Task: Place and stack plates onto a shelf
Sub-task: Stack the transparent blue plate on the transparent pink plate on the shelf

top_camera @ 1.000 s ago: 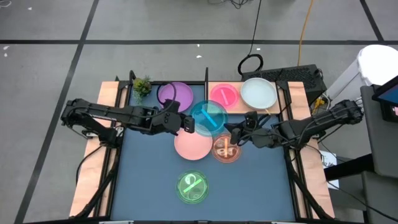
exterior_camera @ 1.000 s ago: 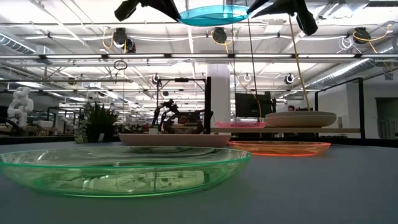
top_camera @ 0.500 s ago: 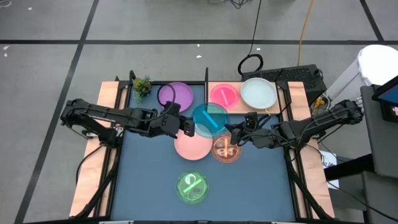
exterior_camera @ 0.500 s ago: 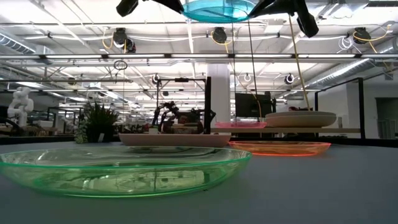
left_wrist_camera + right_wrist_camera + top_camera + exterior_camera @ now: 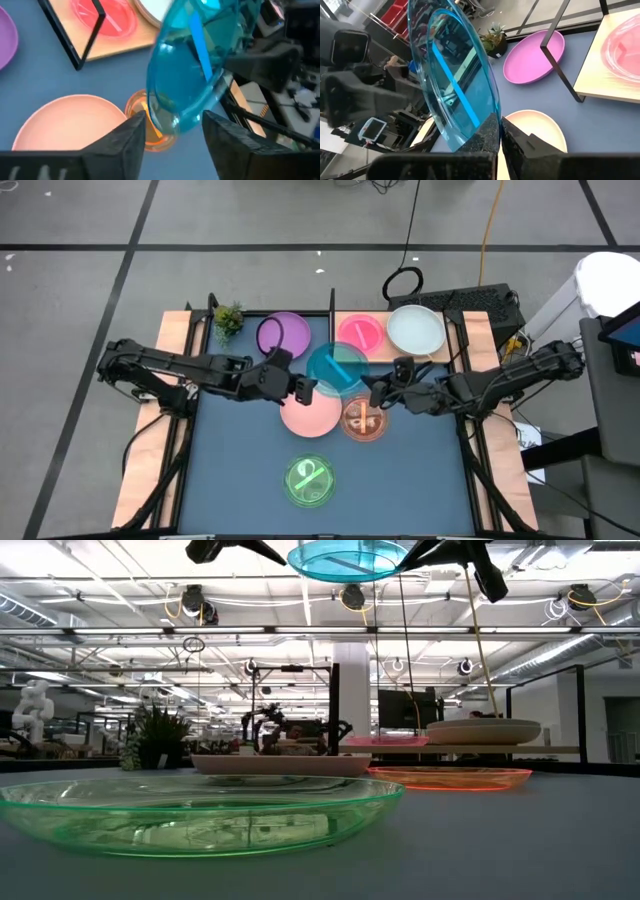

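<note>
High view: you see the cyan plate (image 5: pixel 336 369) held aloft between both arms, near the shelf (image 5: pixel 400 340) at the desk's rear edge.

Low view: it hangs level, well clear of the desk (image 5: pixel 500 840).

Left wrist view: the left end effector (image 5: pixel 172 131) is spread open around the plate's rim, not clamped.

Right wrist view: the right end effector (image 5: pixel 500 131) pinches the rim shut, so it likely carries the load.

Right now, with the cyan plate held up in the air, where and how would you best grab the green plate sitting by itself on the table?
Take the green plate by its thin raised rim, probably from its near open side. It lies flat and alone on the blue table, and a bright strip runs across the middle.
</note>
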